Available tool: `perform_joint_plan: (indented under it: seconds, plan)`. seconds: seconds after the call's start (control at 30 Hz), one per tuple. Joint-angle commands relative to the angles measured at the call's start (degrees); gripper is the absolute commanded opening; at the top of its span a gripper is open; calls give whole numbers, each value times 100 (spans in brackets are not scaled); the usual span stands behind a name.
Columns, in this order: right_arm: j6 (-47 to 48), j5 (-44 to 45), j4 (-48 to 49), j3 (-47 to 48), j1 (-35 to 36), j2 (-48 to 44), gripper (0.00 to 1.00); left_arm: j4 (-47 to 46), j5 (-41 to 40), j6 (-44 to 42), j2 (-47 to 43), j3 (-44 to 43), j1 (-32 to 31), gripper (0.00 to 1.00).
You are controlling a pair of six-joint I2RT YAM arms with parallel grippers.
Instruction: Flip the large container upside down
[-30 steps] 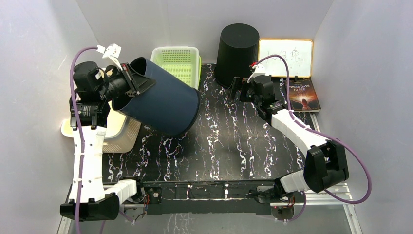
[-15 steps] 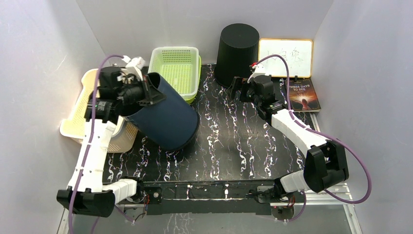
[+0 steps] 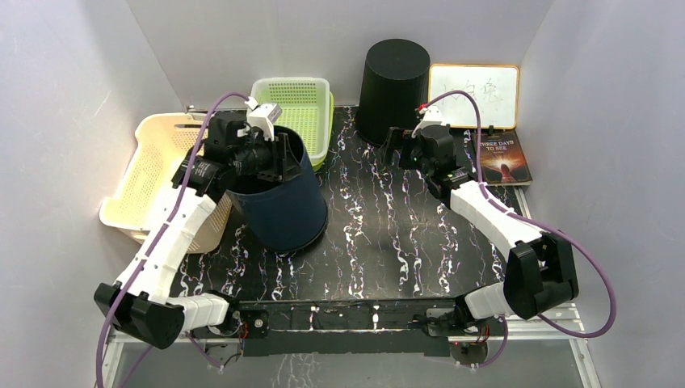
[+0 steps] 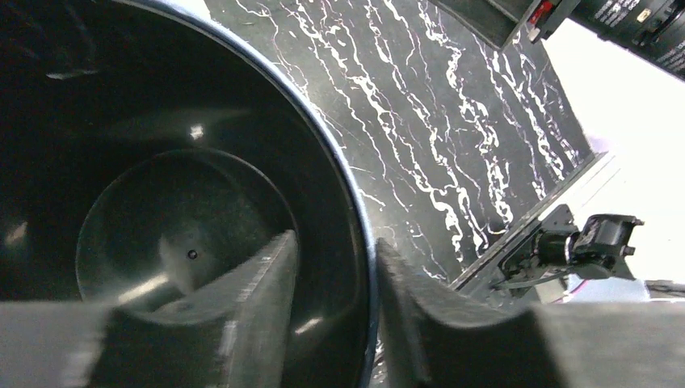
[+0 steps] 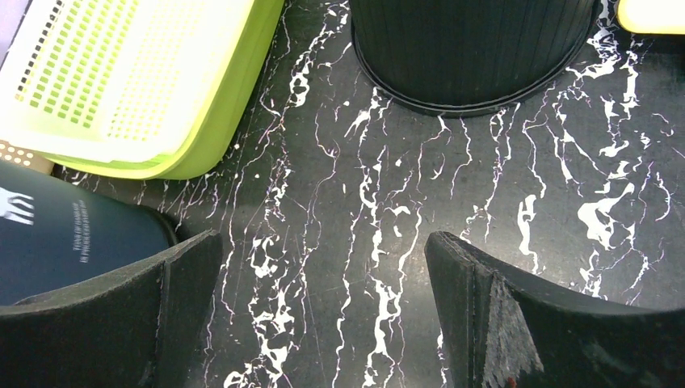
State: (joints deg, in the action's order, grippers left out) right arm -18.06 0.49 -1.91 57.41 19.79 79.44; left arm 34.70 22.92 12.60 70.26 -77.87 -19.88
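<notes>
View from above: a large navy container [image 3: 283,202] stands base-down on a black marbled table [image 3: 404,234], left of centre in the frame, with its open mouth facing up. The left gripper [image 3: 284,156] sits at the upper rim. The wrist view shows its fingers [image 4: 258,307] straddling the wall, one inside and one outside, spread wider than the rim and not pinching it.

A cream basket [image 3: 153,174] crowds the container's left side and a green basket [image 3: 295,109] lies just above it. A black bin [image 3: 393,85] stands inverted at upper centre. The right gripper [image 3: 396,145] hovers just below that bin with its jaws spread wide and empty. A whiteboard [image 3: 472,95] and a book [image 3: 502,158] are at upper right.
</notes>
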Motion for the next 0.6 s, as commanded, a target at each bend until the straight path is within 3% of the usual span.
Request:
perform_joint_plan:
  seconds: [0.0, 0.13, 0.3, 0.4, 0.57]
  plan:
    - [159, 110, 177, 16, 7, -284, 98, -207, -96, -21, -21, -62, -100, 46]
    - [189, -23, 121, 73, 6, -294, 98, -252, 110, -11, 46, -175, -174, 62]
    - [277, -265, -65, 271, -3, -280, 98, -333, 158, 126, 25, -499, -218, 66]
    - [330, -363, -90, 371, -3, -362, 98, -76, -343, 273, 32, -1070, -218, 66]
    - [404, -1019, -346, 879, 104, -338, 98, 289, -1945, 388, 130, -2008, -219, 74]
